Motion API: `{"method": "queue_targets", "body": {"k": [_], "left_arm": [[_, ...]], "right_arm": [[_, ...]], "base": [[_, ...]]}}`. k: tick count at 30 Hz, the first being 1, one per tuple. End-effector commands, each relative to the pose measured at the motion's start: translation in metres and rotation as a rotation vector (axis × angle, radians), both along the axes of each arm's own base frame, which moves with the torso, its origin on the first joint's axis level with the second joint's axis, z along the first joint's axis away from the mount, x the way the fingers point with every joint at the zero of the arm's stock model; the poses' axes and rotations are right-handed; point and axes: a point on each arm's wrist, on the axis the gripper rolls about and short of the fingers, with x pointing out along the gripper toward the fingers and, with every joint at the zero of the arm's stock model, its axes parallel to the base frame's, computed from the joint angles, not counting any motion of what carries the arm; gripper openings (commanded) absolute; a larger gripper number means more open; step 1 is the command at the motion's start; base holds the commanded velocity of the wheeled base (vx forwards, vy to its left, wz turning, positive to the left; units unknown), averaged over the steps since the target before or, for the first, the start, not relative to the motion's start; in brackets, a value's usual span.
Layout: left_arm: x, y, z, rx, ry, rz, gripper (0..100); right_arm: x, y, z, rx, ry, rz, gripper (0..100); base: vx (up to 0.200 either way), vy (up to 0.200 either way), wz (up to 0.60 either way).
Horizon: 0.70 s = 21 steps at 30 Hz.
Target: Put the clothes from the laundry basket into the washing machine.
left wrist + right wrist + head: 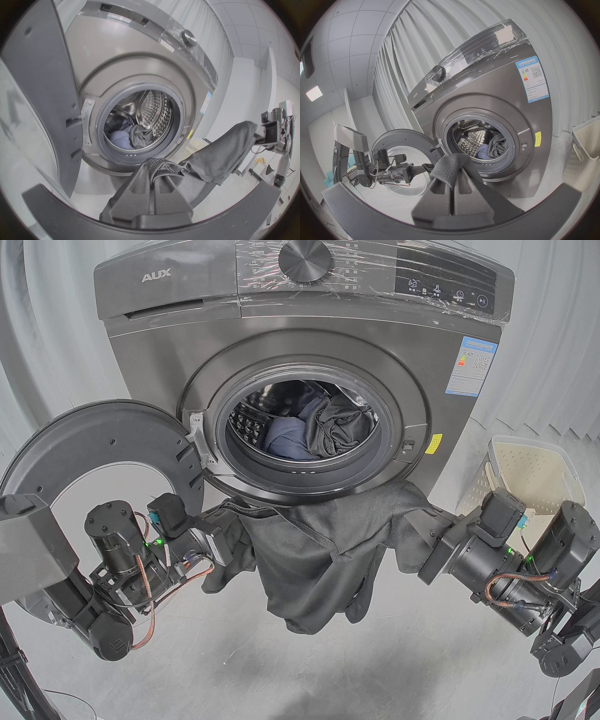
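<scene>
Dark grey garment [319, 552] held spread betw. both arms, hanging in front of washing machine [350, 346], just below its open port. Left gripper [152, 176]: jaws closed on one edge of garment. Right gripper [451, 173]: jaws closed on opposite edge. Door [106, 440] swung open to robot's left. Drum contains blue item [284, 437] & dark item [340, 427]. Laundry basket [537, 471] on floor, right of machine.
</scene>
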Motion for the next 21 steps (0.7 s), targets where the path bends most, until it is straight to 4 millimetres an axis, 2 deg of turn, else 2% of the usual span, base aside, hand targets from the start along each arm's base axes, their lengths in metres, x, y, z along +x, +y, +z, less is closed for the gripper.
{"method": "queue_targets", "body": {"k": [1,6,13,14,21], "left_arm": [[-0.015,0.002,0.028,-0.039,-0.082,-0.031,0],[-0.023,0.002,0.044,-0.069,-0.128,-0.065,0],[-0.024,0.001,0.052,-0.083,-0.157,-0.067,0],[-0.026,0.002,0.06,-0.094,-0.186,-0.068,0],[-0.036,-0.001,0.079,-0.129,-0.245,-0.095,0]], "right_arm": [[0.004,-0.003,0.005,0.021,-0.015,-0.021,0],[0.006,-0.006,0.007,0.033,-0.025,-0.042,0],[0.015,-0.011,0.001,0.018,-0.01,-0.073,0],[0.017,-0.012,-0.001,0.014,-0.005,-0.08,0],[0.018,-0.008,-0.017,-0.01,0.045,-0.067,0]], "base": [[0.0,0.0,0.0],[0.0,0.0,0.0],[0.0,0.0,0.0],[0.0,0.0,0.0],[0.0,0.0,0.0]]}}
